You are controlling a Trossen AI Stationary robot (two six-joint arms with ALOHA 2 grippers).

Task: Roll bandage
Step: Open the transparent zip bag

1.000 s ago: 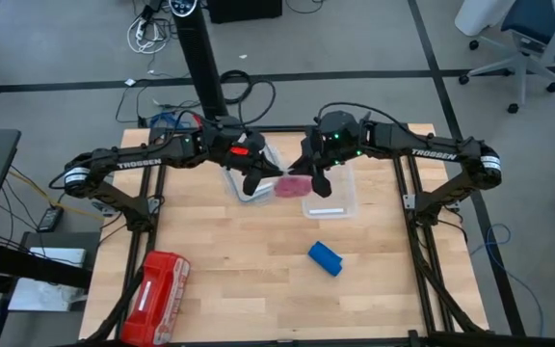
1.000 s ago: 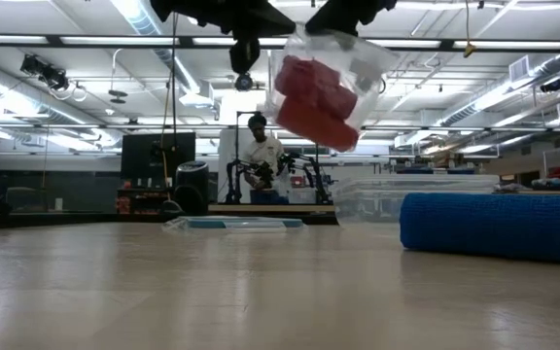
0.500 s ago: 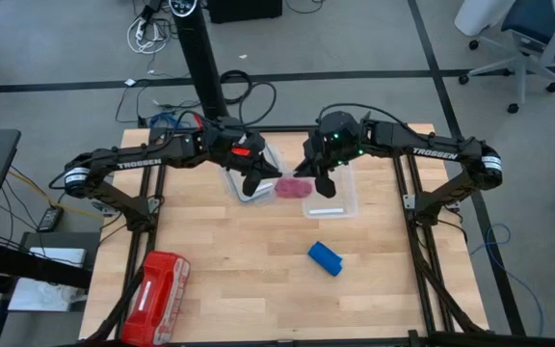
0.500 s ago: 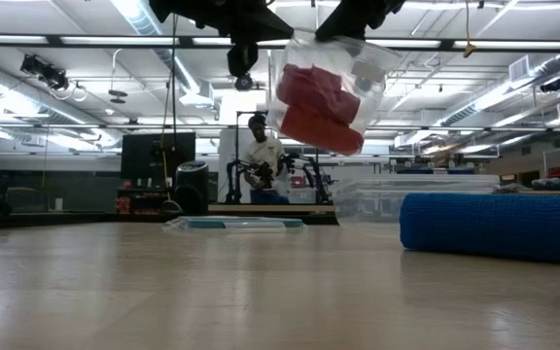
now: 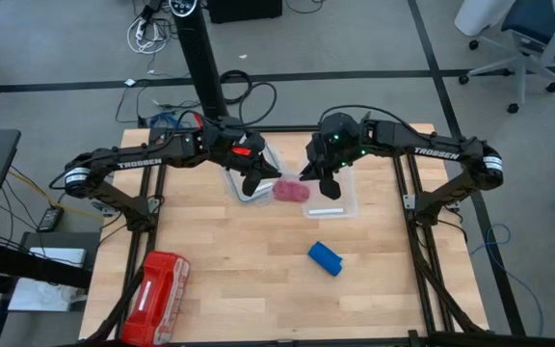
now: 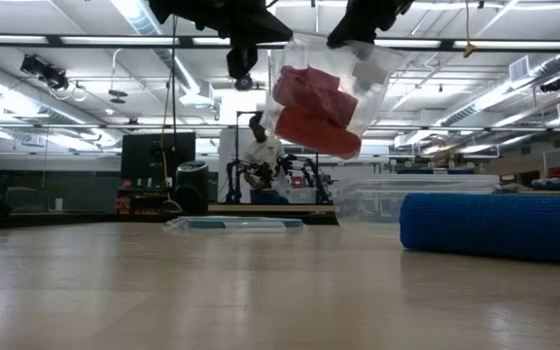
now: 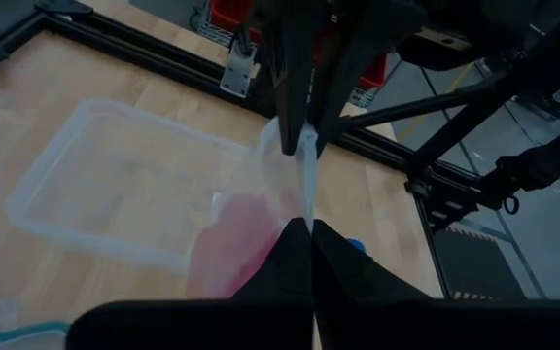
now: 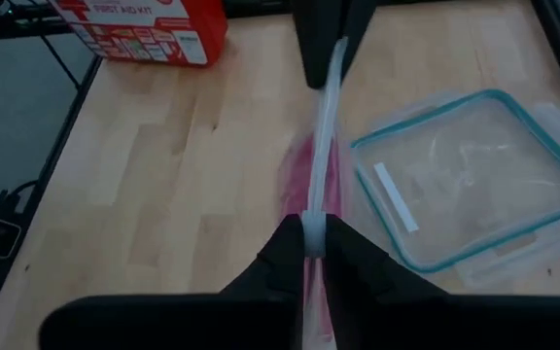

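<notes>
Both arms are up over the far middle of the light wooden table [image 5: 258, 280], holding a clear plastic zip bag [image 6: 324, 92] in the air between them, with pink-red rolls [image 6: 309, 109] inside it. The left gripper [image 5: 259, 183] has its fingers clenched on one edge of the bag and the right gripper [image 5: 317, 177] is pinched on the opposite edge; both wrist views show the thin plastic edge squeezed tight between the dark fingertips. The bag hangs well clear of the tabletop, above a clear plastic container [image 5: 340, 198], and a teal-rimmed clear lid [image 5: 249, 188] lies just beside that under the left gripper. The rolled-up bright blue fabric bandage [image 5: 325, 258] is lying on its own on the table, nearer the front edge and well apart from both grippers. A red first aid kit pack [image 5: 156, 295] sits at the front left corner. A person [image 6: 258, 156] is visible in the room behind.
</notes>
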